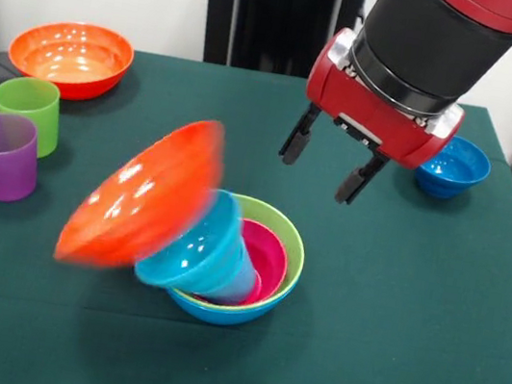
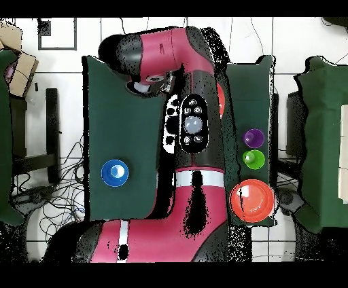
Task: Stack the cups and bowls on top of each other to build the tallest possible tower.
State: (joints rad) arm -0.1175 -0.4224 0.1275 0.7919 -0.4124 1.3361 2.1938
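A robotics lab: a red and black robot arm [image 1: 424, 53] stands on a pedestal at a table [image 1: 432, 308] draped in green cloth, with loose cables [image 2: 47, 197] strewn over the white tiled floor [image 2: 61, 75] at nine o'clock overhead.

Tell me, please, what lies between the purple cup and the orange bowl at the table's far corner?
In the front view, the lime green cup stands between the purple cup and the orange bowl.

Green-clothed worktop [image 1: 425, 355]. Resting on it: orange bowl [image 1: 71, 57] at 10 o'clock; green cup [image 1: 28, 111] and purple cup [image 1: 2, 155] at 9; blue bowl [image 1: 452, 168] at 2. Lime green bowl [image 1: 251, 284] at centre.
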